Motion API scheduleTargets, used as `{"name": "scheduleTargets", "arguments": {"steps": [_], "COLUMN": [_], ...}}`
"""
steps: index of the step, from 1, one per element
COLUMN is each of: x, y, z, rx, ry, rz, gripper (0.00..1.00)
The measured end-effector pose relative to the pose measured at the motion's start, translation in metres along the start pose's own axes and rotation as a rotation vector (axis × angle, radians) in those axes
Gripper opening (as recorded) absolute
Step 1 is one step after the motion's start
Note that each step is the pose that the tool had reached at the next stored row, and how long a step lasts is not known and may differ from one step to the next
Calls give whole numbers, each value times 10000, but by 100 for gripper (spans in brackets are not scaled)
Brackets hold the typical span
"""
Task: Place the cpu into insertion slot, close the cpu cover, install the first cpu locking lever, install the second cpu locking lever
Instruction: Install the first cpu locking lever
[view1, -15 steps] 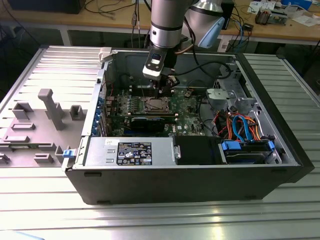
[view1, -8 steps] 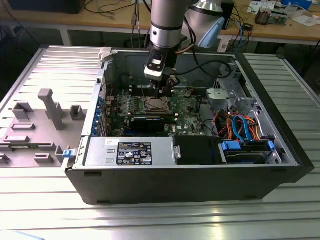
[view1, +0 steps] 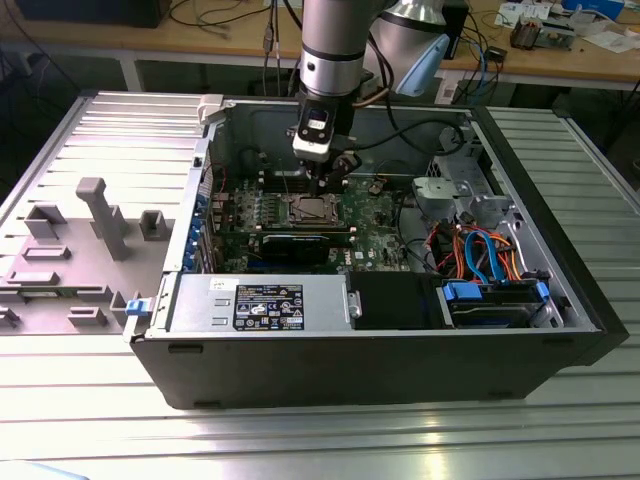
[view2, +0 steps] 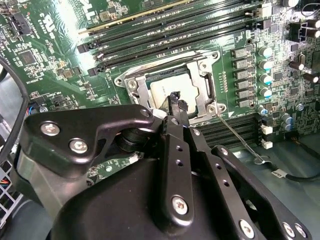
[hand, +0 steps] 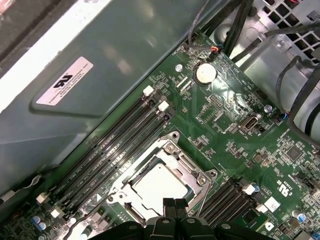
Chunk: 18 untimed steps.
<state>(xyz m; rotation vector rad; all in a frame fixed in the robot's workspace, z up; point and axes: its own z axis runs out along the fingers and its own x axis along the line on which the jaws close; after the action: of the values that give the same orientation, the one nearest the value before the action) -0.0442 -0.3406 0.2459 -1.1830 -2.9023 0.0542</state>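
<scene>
Fingertips on the gripper (view2: 178, 101) look pressed together with nothing between them, at least from my end; they sit right over one edge of the chip (view2: 162, 90) in both wrist views, can't tell if they actually touch it. Chip's in the socket (view1: 312, 209), pale face up; the cover (view2: 200, 106) lies flat around it, chip showing through the window. One thin wire lever (view2: 235, 136) slants out from a corner of the socket; can't tell whether it's hooked down. Exterior view has the arm coming straight down into the open computer case (view1: 380, 370), which lies on its side on a ribbed metal table (view1: 300, 440); grey power supply box (view1: 260, 303) runs along the near wall.
</scene>
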Motion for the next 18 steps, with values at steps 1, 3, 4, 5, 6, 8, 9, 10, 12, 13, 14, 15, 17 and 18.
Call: {"name": "scheduleTargets", "arguments": {"steps": [1, 3, 4, 5, 6, 8, 9, 10, 12, 13, 14, 15, 17, 18], "x": [0, 0, 0, 0, 0, 0, 0, 0, 0, 0, 0, 0, 0, 0], "y": [0, 0, 0, 0, 0, 0, 0, 0, 0, 0, 0, 0, 0, 0], "z": [0, 0, 0, 0, 0, 0, 0, 0, 0, 0, 0, 0, 0, 0], "rx": [0, -1, -1, -1, -2, -2, -2, -2, -3, -4, -3, -4, -4, -4], "ry": [-1, -3, -5, -6, -7, -10, -11, -13, -16, -17, -18, -20, -22, -24], "rz": [-28, -102, -132, -170, -201, -291, -323, -368, -466, -504, -535, -579, -648, -676], "gripper": [11, 11, 11, 11, 11, 11, 11, 11, 11, 11, 11, 11, 11, 11]}}
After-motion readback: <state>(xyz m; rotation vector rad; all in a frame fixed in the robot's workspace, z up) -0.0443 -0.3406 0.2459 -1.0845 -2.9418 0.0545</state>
